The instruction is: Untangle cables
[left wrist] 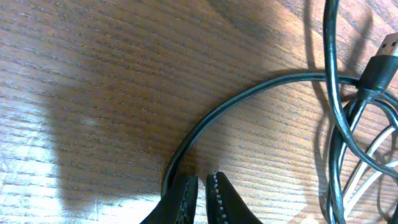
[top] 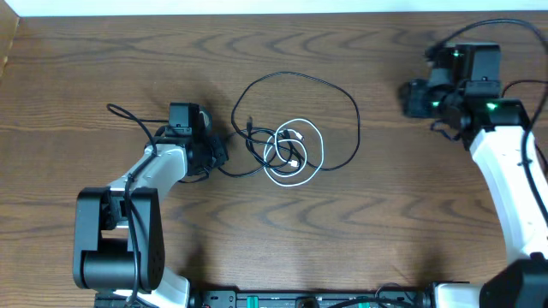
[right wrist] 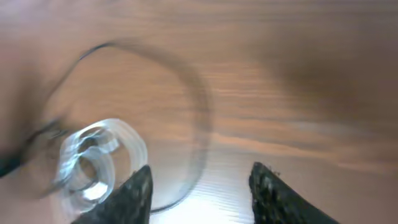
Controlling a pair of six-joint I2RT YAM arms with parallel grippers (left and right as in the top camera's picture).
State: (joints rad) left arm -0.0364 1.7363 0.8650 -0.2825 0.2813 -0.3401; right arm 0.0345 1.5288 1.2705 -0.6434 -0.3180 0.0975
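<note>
The wooden tabletop (top: pixel 86 51) is broad, and the cables (top: pixel 274 145) lie in one loose heap near its middle, between our two arms. The left end effector (left wrist: pixel 202 180) is down at the heap's left edge. Its jaws are almost together beside the black cable (left wrist: pixel 261 85), which runs along the outer side of one finger, not between the tips. The right end effector (right wrist: pixel 202 167) hangs well off toward the far right, jaws parted and empty.

We judge these cords light, limp and a little springy, so pulling one will likely drag the rest along. The black cable's wide loop offers free runs to pinch. The white cable (top: pixel 294 152) is coiled tightly within that loop and is harder to enter. The plug (left wrist: pixel 380 62) looks the stiffest, surest hold.
</note>
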